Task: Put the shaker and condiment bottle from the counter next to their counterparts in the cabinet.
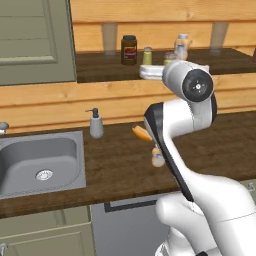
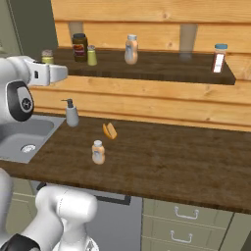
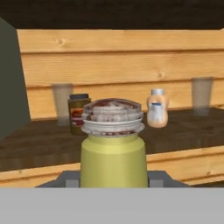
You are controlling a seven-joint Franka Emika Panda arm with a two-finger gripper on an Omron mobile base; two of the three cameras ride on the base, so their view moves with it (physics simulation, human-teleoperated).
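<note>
Dark brown wood floors the cabinet (image 2: 162,68), a wide open shelf with a plank back. Below it the table (image 2: 171,162) carries the condiment bottle (image 2: 98,152), standing upright near an orange wedge (image 2: 110,131) and well apart from the soap dispenser (image 2: 71,113). On the shelf stand a brown jar (image 2: 79,47), a twin shaker (image 2: 91,55) and a twin bottle (image 2: 131,49). The fingers (image 3: 113,177) are clamped around the shaker (image 3: 113,146), held upright in front of the shelf's left end.
</note>
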